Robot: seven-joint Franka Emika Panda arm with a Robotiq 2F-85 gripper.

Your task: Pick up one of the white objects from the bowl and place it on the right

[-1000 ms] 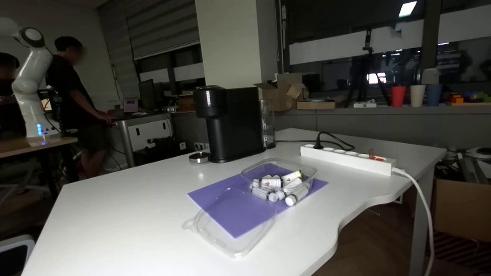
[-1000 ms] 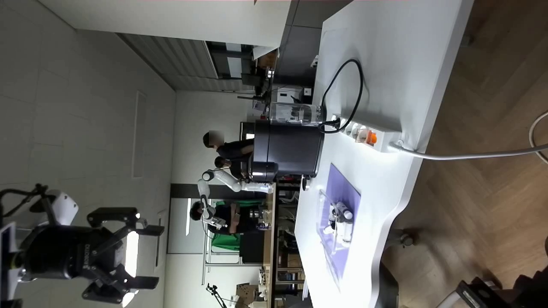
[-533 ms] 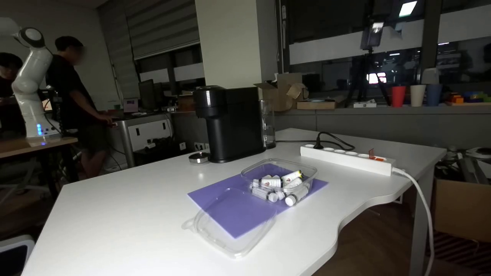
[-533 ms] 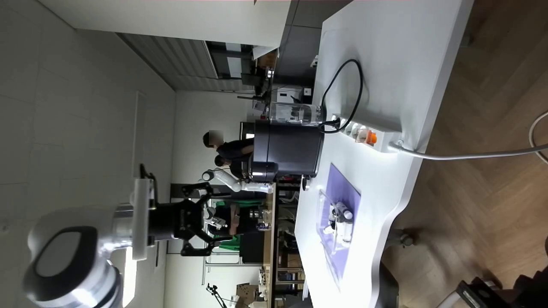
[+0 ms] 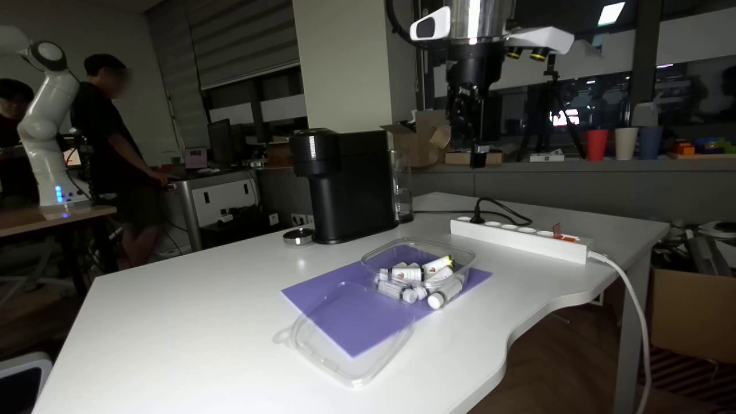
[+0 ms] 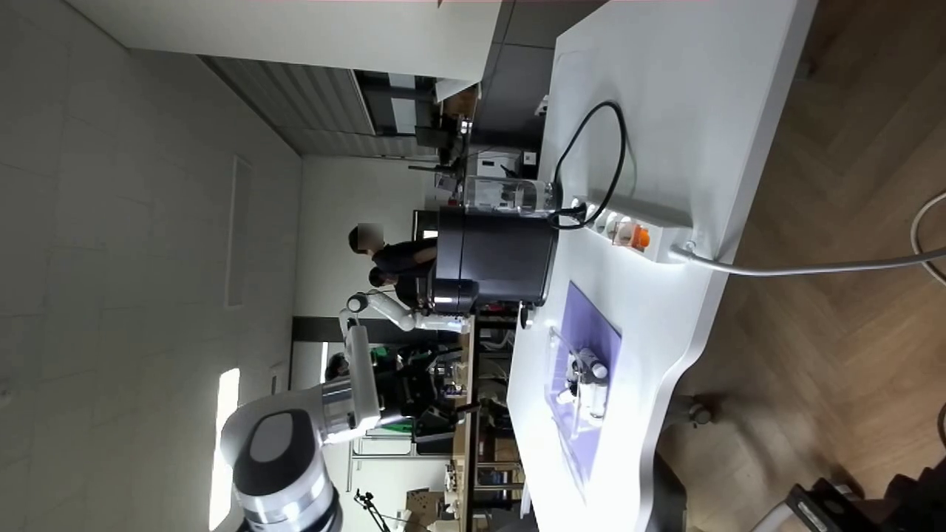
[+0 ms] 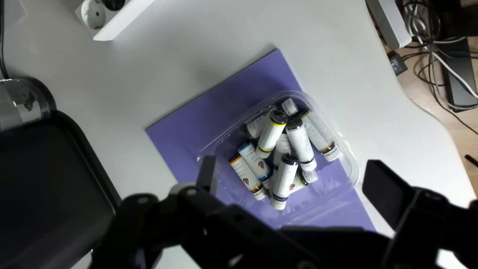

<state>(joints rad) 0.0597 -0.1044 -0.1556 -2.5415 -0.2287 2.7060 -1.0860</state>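
Several white bottles (image 7: 284, 183) lie at mixed angles in the clear bowl (image 7: 345, 144), centre of the wrist view. Beneath the bowl is a purple sheet (image 7: 194, 116). The power strip (image 7: 127, 18) is at upper left, the coffee machine (image 7: 44, 186) at lower left. The gripper (image 7: 294, 183) enters from the bottom edge with its fingers set wide, one pad toward the bowl's left side in the frame, the other to its right; the bottles show between them.

In an exterior view, a clear lid (image 5: 351, 368) lies at lower centre, partly over the sheet and partly over the table (image 5: 201, 322). The bowl, bottles inside, sits right of centre. The gripper points down at upper right, well above the table; its spread cannot be judged from this angle. Red, beige and blue cups (image 5: 625, 144) stand at far right.

In an exterior view turned on its side, the arm (image 6: 273, 443) enters at lower left. The gripper is dark against a dark background, well apart from the bottles, which lie right of centre.
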